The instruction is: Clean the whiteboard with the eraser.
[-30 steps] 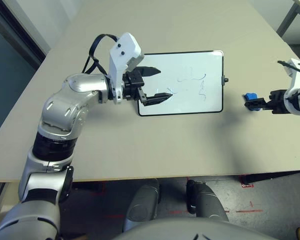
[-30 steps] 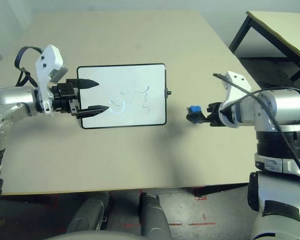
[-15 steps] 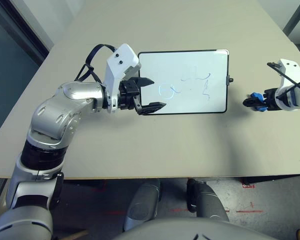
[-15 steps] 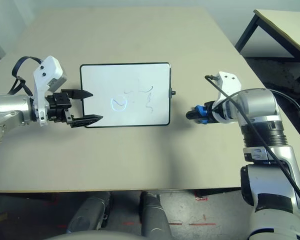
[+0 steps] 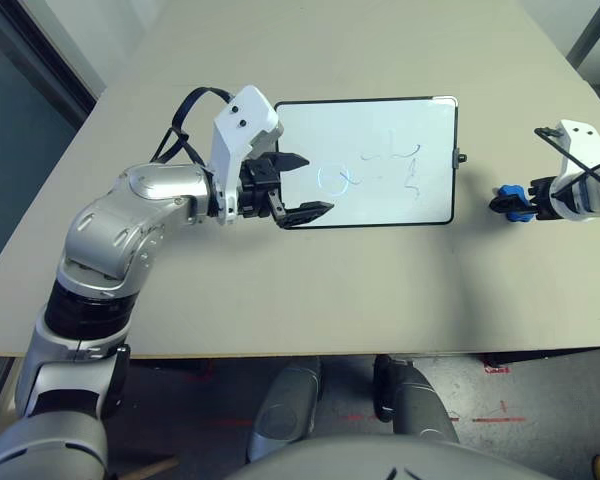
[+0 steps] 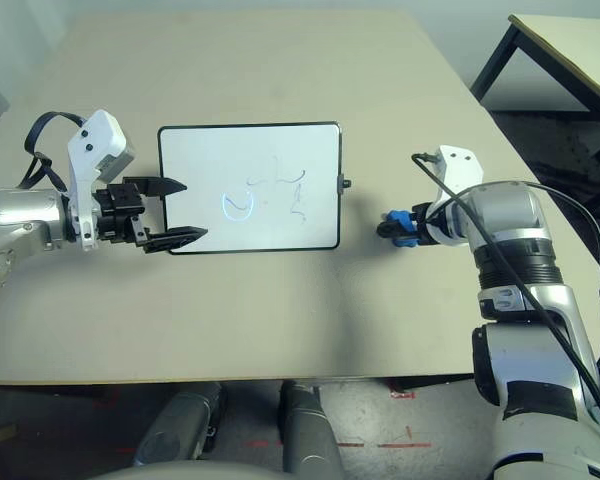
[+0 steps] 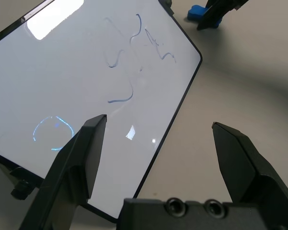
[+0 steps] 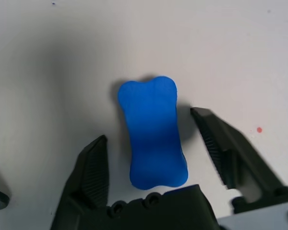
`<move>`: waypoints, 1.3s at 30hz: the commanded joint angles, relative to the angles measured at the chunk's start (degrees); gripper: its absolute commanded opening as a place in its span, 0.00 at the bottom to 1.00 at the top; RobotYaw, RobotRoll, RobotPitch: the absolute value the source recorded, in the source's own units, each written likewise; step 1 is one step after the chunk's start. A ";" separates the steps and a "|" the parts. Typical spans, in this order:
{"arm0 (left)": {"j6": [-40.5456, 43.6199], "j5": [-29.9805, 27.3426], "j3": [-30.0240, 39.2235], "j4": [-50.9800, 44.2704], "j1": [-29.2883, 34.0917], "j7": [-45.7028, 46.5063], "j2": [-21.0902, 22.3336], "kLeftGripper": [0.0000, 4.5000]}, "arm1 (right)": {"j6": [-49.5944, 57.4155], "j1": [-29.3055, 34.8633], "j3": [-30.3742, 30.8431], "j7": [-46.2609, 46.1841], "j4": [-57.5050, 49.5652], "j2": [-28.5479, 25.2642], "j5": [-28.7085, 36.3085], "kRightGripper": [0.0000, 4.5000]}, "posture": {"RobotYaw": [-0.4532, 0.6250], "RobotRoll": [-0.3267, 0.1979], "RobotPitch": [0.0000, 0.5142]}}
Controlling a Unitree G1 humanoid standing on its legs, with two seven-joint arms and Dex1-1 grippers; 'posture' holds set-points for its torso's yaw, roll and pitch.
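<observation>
None of my whiteboard (image 5: 400,180) looks wiped; my right tool (image 8: 150,147), unclenched, straddles the eraser (image 8: 153,139) at three o'clock.

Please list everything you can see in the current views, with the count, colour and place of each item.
Whiteboard: one, white with black frame, flat on the table.
Marker scribbles: several, blue, on the whiteboard.
Eraser: one, bright blue, on the table to the right of the whiteboard, between the right gripper's open fingers.
Table: one, beige, under the whiteboard and eraser.
Second table: one, light top with dark legs, beyond the main table's right side.
Left gripper: one, black, open over the whiteboard's left edge.
Right gripper: one, black, around the eraser.
</observation>
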 commanded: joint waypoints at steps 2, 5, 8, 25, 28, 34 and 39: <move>-0.84 0.13 -0.81 0.99 0.22 -0.03 -0.18 1.00 | -1.13 0.24 0.27 -0.74 2.91 0.36 -3.24 0.53 | 0.55 0.62 0.27; -1.66 0.66 -0.98 2.15 -0.13 0.13 -0.56 1.00 | -1.42 -0.10 -0.11 -0.65 3.11 0.27 -3.78 0.32 | 0.54 0.62 0.25; -3.21 1.59 -1.41 4.31 -0.91 0.28 -1.15 1.00 | -2.26 -0.32 -0.86 -1.15 3.10 0.31 -4.33 0.20 | 0.54 0.62 0.24; -10.57 7.16 -4.12 15.46 -5.62 -0.88 -5.47 1.00 | -0.75 -6.52 -6.03 -5.00 -29.32 8.74 -1.81 0.18 | 0.49 0.62 0.24; -10.33 7.32 -4.22 15.13 -5.39 -0.90 -5.73 1.00 | 0.57 -5.31 -1.62 -4.12 -34.12 12.22 -1.52 0.18 | 0.49 0.62 0.24; -9.80 7.26 -4.21 14.43 -4.77 -1.12 -5.34 1.00 | -3.15 -5.60 5.43 -4.45 -33.38 16.44 -4.42 0.18 | 0.50 0.62 0.25; -9.72 7.46 -3.93 14.70 -4.71 -1.24 -4.88 1.00 | -7.29 -7.65 8.66 -4.33 -29.90 19.93 -6.84 0.18 | 0.51 0.62 0.26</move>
